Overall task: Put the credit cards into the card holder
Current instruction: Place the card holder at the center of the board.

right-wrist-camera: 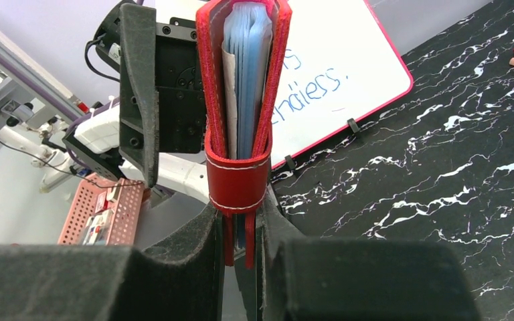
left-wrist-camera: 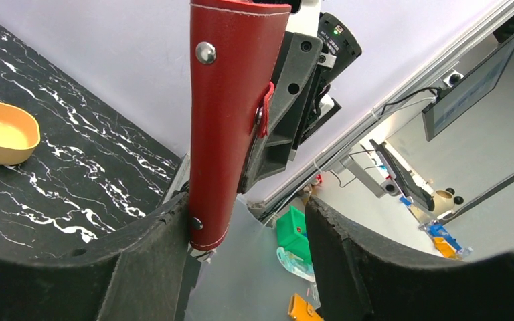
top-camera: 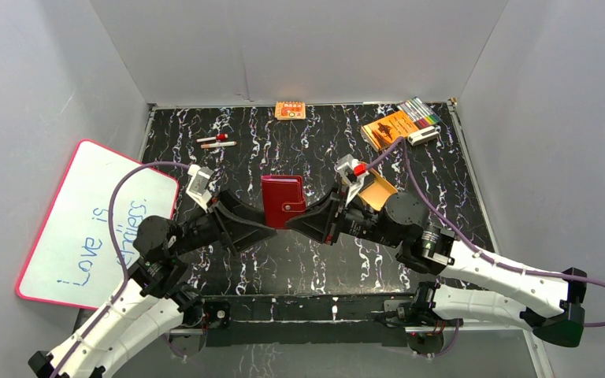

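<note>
A pink-edged whiteboard [top-camera: 94,224] with blue writing sits at left; two markers [top-camera: 219,145] upper left; small orange box [top-camera: 290,110] top centre; orange booklet [top-camera: 390,128] and pen pack [top-camera: 420,113] upper right; tan tray [top-camera: 380,192] right of centre.

The top external camera looked down from behind on the whole marbled table [top-camera: 299,142]. The 2 wrist cameras faced each other at close range, level with the card holder [top-camera: 282,201], which all 3 views shared.

Whiteboard [top-camera: 71,213]: "Love is", perhaps "endless"
</note>
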Robot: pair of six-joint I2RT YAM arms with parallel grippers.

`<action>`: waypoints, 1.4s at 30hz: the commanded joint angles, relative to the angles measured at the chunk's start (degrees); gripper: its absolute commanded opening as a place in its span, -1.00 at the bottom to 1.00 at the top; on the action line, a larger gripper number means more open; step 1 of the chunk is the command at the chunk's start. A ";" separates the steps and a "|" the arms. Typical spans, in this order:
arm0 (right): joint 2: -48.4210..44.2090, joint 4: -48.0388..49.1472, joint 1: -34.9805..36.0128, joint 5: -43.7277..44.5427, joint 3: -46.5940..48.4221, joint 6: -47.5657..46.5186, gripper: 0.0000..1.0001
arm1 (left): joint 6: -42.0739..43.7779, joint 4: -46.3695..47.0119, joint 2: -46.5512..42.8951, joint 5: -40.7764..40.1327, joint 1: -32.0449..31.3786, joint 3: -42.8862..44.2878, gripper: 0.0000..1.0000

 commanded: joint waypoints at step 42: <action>0.41 1.19 -0.27 -6.38 8.73 -0.85 0.67 | 2.90 1.17 -1.25 4.60 -0.15 2.21 -1.00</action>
